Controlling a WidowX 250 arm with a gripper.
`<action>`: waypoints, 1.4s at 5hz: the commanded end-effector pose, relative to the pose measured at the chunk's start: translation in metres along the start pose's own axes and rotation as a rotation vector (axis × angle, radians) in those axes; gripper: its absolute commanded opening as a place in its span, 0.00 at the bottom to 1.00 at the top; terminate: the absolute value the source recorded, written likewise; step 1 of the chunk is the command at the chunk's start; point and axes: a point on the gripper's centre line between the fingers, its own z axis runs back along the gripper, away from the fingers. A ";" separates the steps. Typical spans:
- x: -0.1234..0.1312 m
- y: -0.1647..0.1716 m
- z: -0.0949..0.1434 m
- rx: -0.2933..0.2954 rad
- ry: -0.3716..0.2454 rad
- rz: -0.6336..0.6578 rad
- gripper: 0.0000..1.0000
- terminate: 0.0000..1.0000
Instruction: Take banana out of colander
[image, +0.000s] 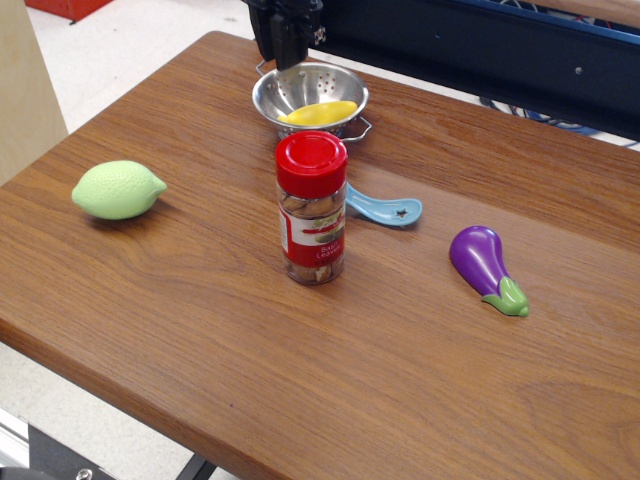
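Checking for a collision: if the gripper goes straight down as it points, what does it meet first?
Probably the colander, at its back-left rim, rather than the banana; depth is unclear with the gripper.

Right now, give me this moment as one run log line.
phase: approach | banana: lying in colander | gripper: above colander's far rim, not holding banana, jaw state unclear | removal: not done

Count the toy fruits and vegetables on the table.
3. A banana lies in the colander at the back; a green lemon sits at the left; a purple eggplant lies at the right. The spice jar could hide something small behind it.
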 end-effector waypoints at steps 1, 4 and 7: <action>0.018 -0.003 0.021 0.029 -0.064 -0.001 1.00 0.00; 0.016 -0.017 -0.003 0.026 -0.044 -0.019 1.00 0.00; 0.019 -0.026 -0.028 0.031 0.039 -0.012 1.00 0.00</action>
